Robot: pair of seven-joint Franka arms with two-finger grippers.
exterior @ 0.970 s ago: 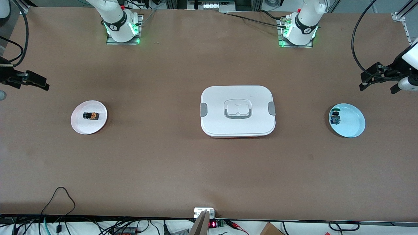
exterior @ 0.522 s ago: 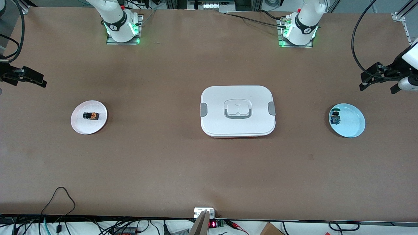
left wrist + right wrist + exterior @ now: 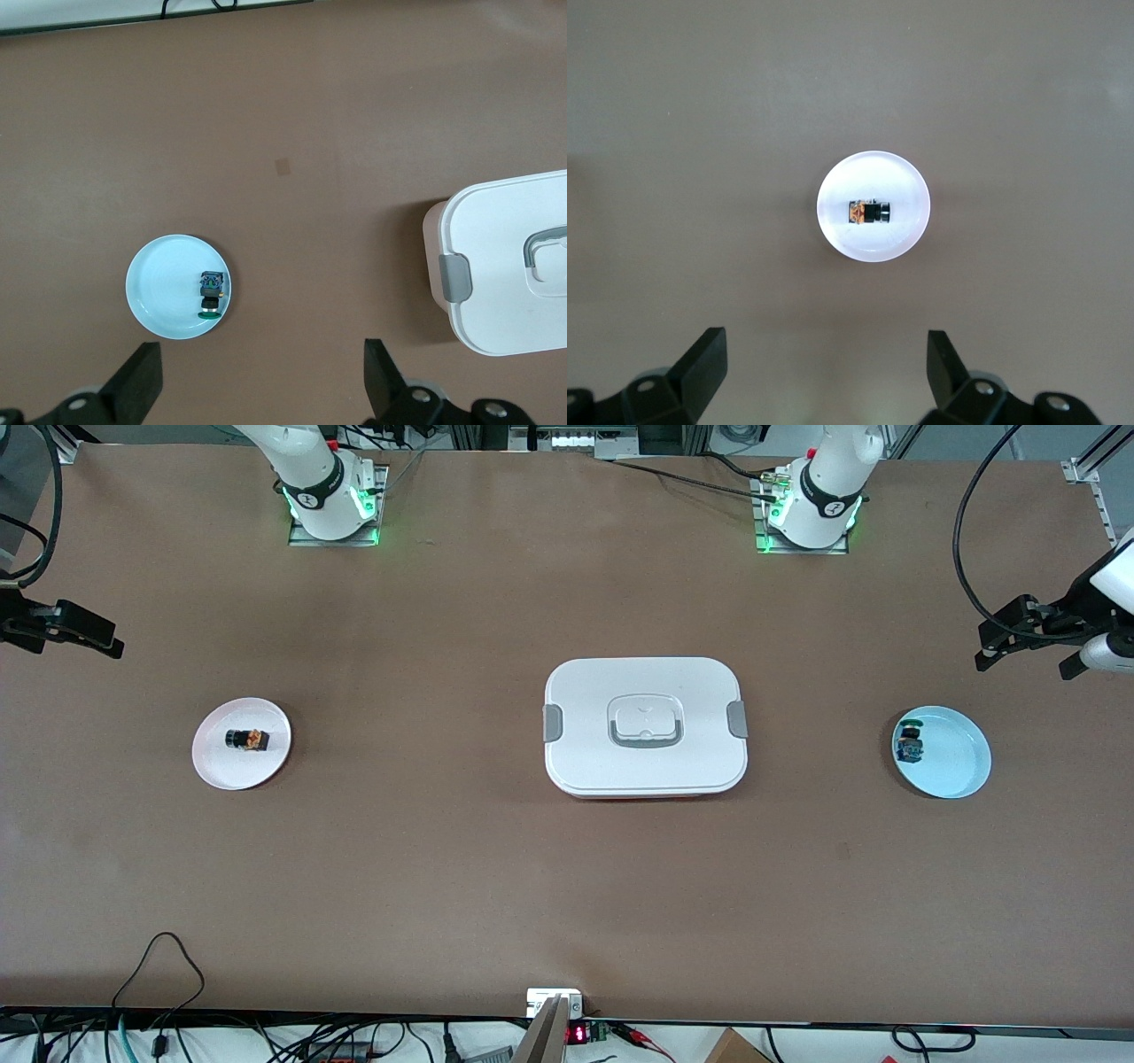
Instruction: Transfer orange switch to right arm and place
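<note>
Front camera sits high, facing my two bases, whole table (image 3: 443,868) in view. My left wrist camera looks straight down from well above: blue plate (image 3: 151,283), edge of white box (image 3: 505,266). My right wrist camera looks straight down on pink plate (image 3: 873,243). Front view shares both plates and box.

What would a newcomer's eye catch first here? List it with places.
The big white lidded box in the middle of the table draws the eye first. Toward the right arm's end lies the orange switch on a pale pink plate; toward the left arm's end a blue switch sits in a light blue plate. The right claw and left claw hang open at the table's ends, holding nothing.
</note>
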